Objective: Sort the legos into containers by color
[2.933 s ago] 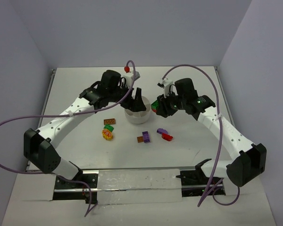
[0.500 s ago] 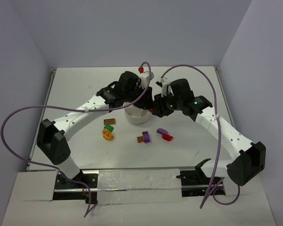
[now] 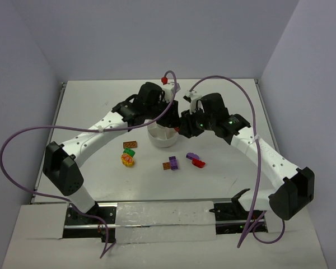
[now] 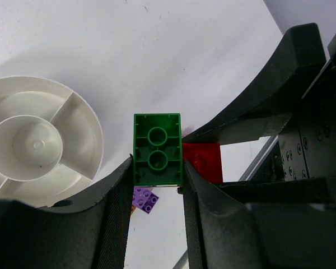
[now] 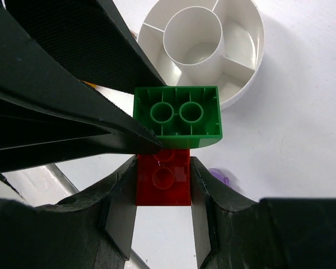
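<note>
A green lego [image 4: 157, 157] and a red lego [image 5: 163, 179] are stuck together and held in the air just right of the white dish [image 3: 161, 138]. My left gripper [image 4: 155, 171] is shut on the green lego [image 5: 179, 117]. My right gripper [image 5: 163, 185] is shut on the red lego [image 4: 204, 159]. From above, the left gripper [image 3: 172, 119] and right gripper [image 3: 182, 128] meet tip to tip beside the dish rim. The containers [image 4: 73, 112] of the dish [image 5: 235, 56] hold nothing that shows.
Loose legos lie in front of the dish: a brown-orange one [image 3: 130, 144], a green one [image 3: 129, 152], a round yellow-and-red one [image 3: 127, 160], purple [image 3: 173, 162] and brown [image 3: 166, 166] ones, then purple [image 3: 192, 156] and red [image 3: 198, 163] ones.
The left arm has swung right from over the dish to meet the right gripper, and its fingers now clamp the green lego. In the last half second both grippers shifted slightly left.
</note>
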You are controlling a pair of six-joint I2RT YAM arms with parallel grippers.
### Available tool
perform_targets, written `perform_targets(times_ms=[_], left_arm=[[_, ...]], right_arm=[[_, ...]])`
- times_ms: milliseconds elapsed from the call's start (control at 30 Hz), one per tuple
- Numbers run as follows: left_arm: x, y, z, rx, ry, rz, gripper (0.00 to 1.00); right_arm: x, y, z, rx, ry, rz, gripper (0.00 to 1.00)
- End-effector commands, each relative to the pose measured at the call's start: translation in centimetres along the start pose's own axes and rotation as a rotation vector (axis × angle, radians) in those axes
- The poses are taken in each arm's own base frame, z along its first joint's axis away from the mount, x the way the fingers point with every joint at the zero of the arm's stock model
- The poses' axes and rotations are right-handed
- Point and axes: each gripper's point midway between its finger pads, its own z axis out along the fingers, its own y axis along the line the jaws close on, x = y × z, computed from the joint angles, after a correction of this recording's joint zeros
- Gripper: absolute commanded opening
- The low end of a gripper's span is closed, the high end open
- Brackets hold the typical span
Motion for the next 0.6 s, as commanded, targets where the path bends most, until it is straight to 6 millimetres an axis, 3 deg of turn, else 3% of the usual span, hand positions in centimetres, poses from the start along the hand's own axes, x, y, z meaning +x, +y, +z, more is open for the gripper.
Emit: perform_targets(times_ms=[0,400,567], left_arm=[[-4.7,0.2,-2.7,-0.028,-0.15,0.01,0.0],[-4.4,0.7,-2.9,-0.032,-0.14,0.015,0.0],[-3.8,2.6,-3.6,-0.112,-0.106,0.119,0.0]], right_arm=[[3.0,-1.1,0.6,0.059,0.106,-0.003,0.0],[3.3,-1.4,0.7,0.079,0.112,-0.011,0.0],[2.6,-1.7,0.1,0.098,0.091,-0.025,0.0]])
